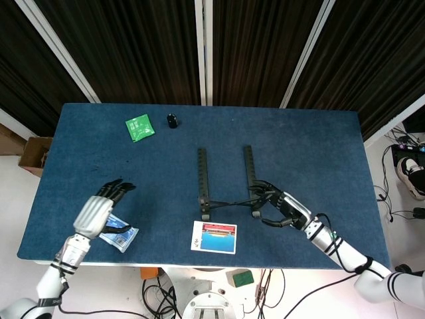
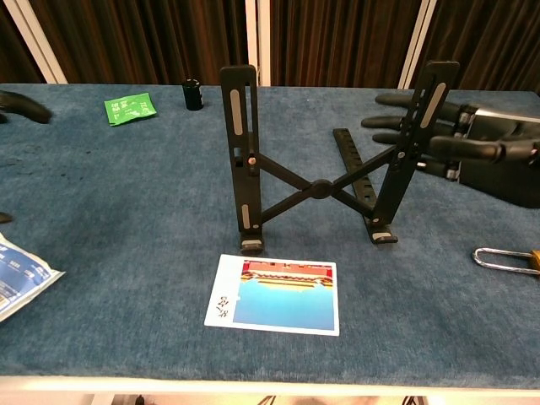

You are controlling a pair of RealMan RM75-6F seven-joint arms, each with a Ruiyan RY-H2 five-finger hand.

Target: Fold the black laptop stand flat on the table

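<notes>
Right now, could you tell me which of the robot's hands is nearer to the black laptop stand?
The right hand. It sits right beside the black laptop stand's right upright, fingers at that bar. The left hand is far off, hovering over the blue and white packet near the table's front-left edge.

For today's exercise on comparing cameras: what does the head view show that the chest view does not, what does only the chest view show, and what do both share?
Only the head view shows the left hand whole, above the blue-and-white packet, and the table's full outline. Only the chest view shows the padlock and how steeply the laptop stand stands upright. Both share the stand, the right hand at its right upright, the picture card, the green packet and the small black cylinder.
</notes>
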